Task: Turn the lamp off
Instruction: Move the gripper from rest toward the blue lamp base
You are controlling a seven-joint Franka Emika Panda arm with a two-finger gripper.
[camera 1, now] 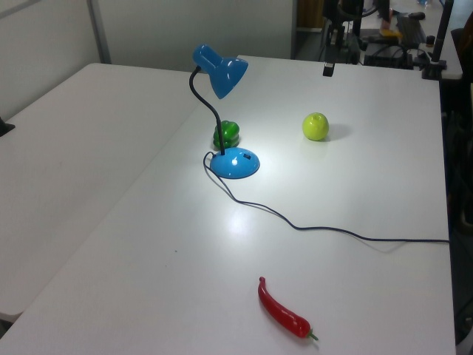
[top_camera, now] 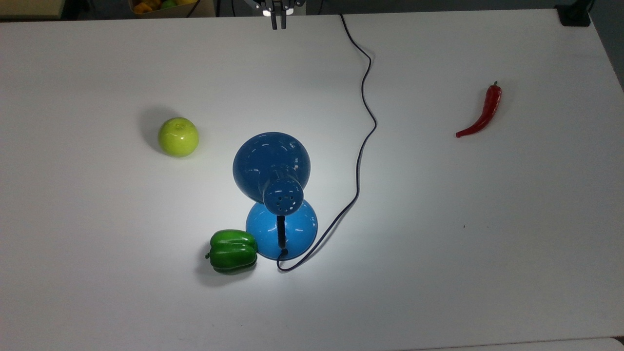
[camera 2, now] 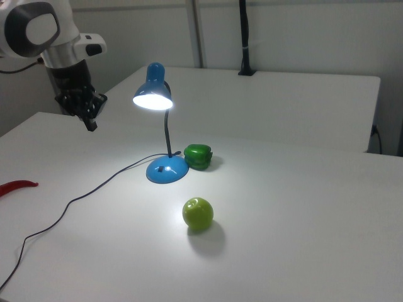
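lamp (top_camera: 275, 190) sitting mid-table, glowing, green pepper (top_camera: 233, 251) touching its base; gripper (top_camera: 278, 19) hanging over the table's (top_camera: 487, 243) far edge, jaws nearly closed, well apart from the lamp

A white, rounded arm (camera 2: 44, 31) with grey joint cap ends in a black gripper (camera 2: 90, 119).

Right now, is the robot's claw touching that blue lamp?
Apart. In the right view the gripper hangs above the table, left of the lamp, with bare background between them. The lamp's bulb is lit.
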